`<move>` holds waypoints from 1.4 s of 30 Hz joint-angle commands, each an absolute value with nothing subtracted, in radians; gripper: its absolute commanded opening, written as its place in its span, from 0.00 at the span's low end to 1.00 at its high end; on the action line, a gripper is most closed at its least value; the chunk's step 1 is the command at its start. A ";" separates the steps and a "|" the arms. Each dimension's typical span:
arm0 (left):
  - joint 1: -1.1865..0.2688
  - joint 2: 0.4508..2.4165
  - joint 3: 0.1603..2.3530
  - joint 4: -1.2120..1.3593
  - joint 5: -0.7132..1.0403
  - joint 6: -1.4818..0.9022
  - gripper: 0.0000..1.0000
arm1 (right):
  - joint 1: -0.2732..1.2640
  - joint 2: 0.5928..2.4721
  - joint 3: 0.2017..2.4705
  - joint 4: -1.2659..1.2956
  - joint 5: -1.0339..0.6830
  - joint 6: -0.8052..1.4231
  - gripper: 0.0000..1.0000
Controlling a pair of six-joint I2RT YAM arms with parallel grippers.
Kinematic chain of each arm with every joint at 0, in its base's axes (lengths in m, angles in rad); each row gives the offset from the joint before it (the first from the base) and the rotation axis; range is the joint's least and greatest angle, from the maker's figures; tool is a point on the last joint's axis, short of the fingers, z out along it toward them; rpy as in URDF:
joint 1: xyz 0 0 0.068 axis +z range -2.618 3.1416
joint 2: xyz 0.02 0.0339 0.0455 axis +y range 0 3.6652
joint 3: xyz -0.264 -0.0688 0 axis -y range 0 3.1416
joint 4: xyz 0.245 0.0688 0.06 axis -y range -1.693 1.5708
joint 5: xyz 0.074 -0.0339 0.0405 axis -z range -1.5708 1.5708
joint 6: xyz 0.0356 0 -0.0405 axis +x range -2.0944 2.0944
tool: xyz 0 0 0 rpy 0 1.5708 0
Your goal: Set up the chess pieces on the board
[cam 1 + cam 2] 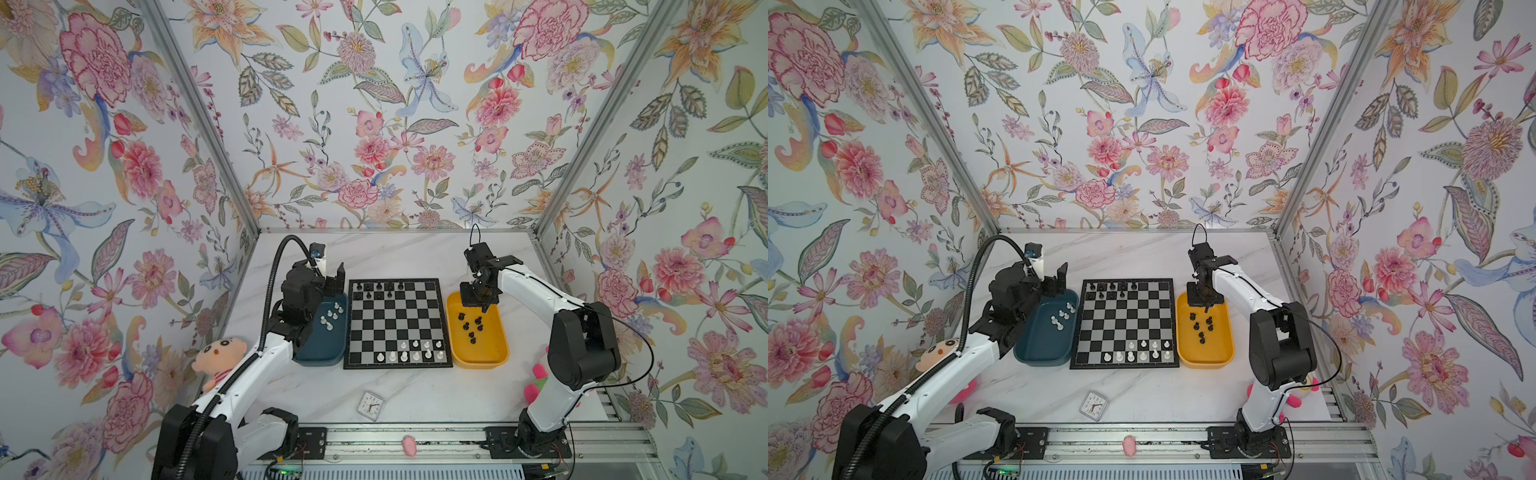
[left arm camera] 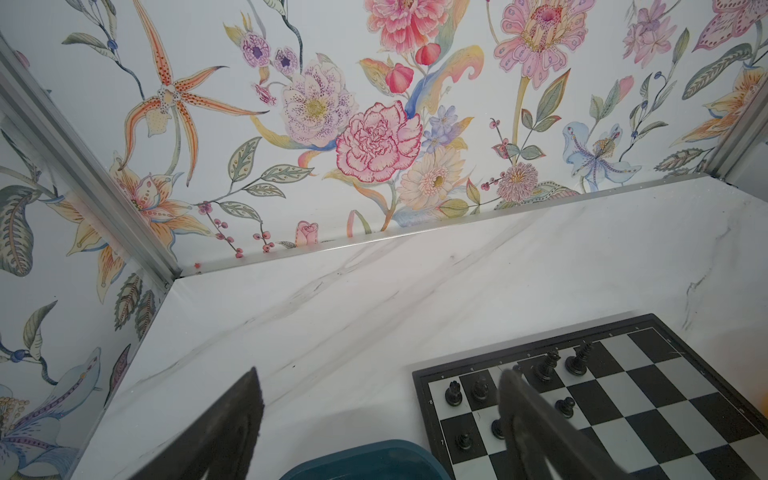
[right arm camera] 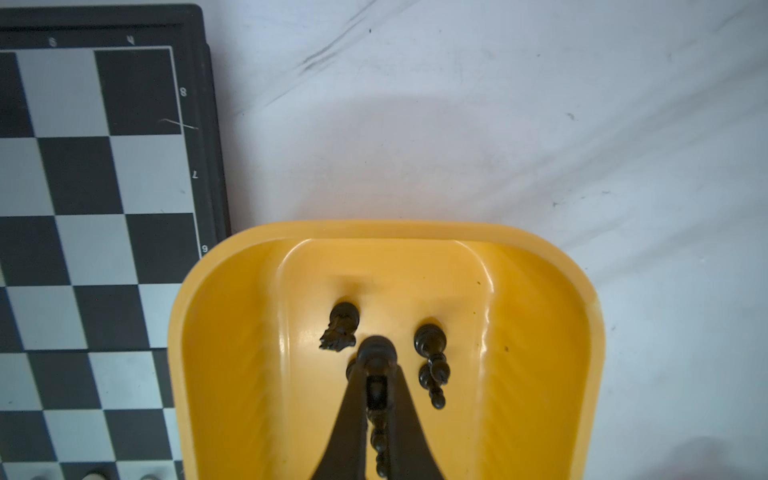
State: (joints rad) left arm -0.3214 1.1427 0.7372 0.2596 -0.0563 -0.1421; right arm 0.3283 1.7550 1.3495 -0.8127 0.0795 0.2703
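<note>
Over the yellow plastic tray (image 3: pixel 540 291), a tiny black chess piece (image 3: pixel 376 351) is pinched by the right tool (image 3: pixel 376 370); left tool (image 2: pixel 379 374) is seen open.

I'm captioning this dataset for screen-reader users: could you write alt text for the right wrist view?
The right gripper, jaws shut on a black chess piece, hangs over the yellow tray, where more black pieces lie. The board sits beside the tray on a white marble table.
</note>
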 commanded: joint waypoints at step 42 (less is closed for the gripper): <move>-0.333 1.054 0.643 0.302 -0.088 -0.100 0.91 | 0.668 2.265 2.037 -0.971 0.038 0.254 0.08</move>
State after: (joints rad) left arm -0.3214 1.0645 0.6434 0.2928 -0.0650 -0.1188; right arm 0.6434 2.2303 1.9877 -0.9497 0.0341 0.2665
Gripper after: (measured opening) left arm 0.909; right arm 0.087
